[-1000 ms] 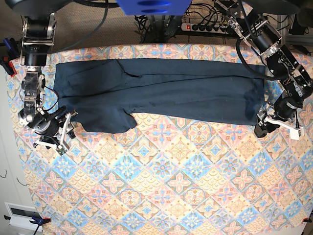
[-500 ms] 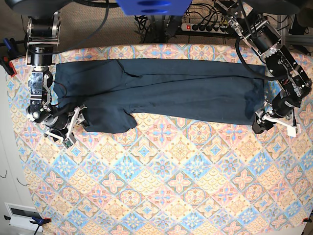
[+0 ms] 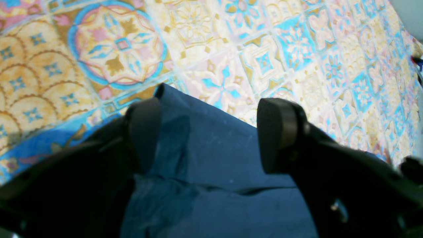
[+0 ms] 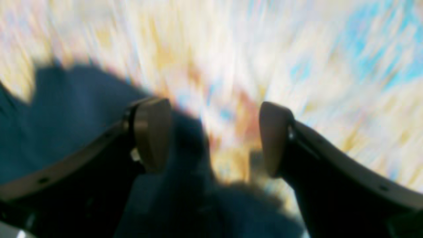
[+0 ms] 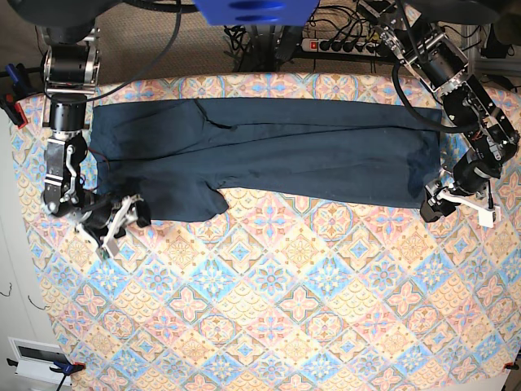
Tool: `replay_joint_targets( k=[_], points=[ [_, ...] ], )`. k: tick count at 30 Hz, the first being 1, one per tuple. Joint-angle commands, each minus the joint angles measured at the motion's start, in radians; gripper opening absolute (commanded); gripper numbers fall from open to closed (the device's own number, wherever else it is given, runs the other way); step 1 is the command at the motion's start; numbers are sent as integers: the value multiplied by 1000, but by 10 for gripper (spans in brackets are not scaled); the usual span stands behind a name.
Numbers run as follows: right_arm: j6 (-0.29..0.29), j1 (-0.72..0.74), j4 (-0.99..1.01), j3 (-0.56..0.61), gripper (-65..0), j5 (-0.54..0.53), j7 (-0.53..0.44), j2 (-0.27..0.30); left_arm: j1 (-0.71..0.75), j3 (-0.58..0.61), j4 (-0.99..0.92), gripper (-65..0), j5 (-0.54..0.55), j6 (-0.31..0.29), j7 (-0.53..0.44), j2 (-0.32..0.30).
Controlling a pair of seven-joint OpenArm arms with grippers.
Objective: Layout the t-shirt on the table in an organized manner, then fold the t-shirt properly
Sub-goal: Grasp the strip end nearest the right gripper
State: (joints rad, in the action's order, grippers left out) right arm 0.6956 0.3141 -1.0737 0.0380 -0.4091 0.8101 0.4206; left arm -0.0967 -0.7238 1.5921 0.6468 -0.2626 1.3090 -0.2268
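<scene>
T-shirt (image 5: 269, 155) spread across table (image 5: 285, 309).

The t-shirt (image 5: 269, 155) is a plain dark navy blue with no print, showing slightly brighter blue between the black fingers (image 3: 145, 132) of the left claw (image 3: 211, 135). Beyond that claw's tips, the desk (image 5: 285, 309) cloth carries diamond tiles of pastel pink, sky blue and yellow with floral medallions. The right claw (image 4: 211, 137) has tan-grey pads (image 4: 152, 132) on dark arms.

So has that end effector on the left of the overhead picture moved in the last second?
Yes. The right end effector slid toward the shirt's near corner, now touching its edge.
</scene>
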Motion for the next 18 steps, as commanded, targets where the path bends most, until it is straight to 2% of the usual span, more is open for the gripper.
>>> replay_joint_targets(
  k=[1, 4, 9, 18],
  points=[
    [3, 43, -10, -5, -243, -24, -33, 19, -13, -1, 18, -207, 18, -4, -16, -15],
    [3, 43, 28, -3, -248, -24, -33, 19, -13, -1, 18, -207, 18, -4, -16, -15],
    [3, 38, 62, -2, -296, -24, -33, 17, -13, -1, 18, -207, 18, -5, -16, -15],
    [3, 35, 62, 95, -298, -27, -33, 17, -13, -1, 18, -207, 20, -5, -16, -15]
  ],
)
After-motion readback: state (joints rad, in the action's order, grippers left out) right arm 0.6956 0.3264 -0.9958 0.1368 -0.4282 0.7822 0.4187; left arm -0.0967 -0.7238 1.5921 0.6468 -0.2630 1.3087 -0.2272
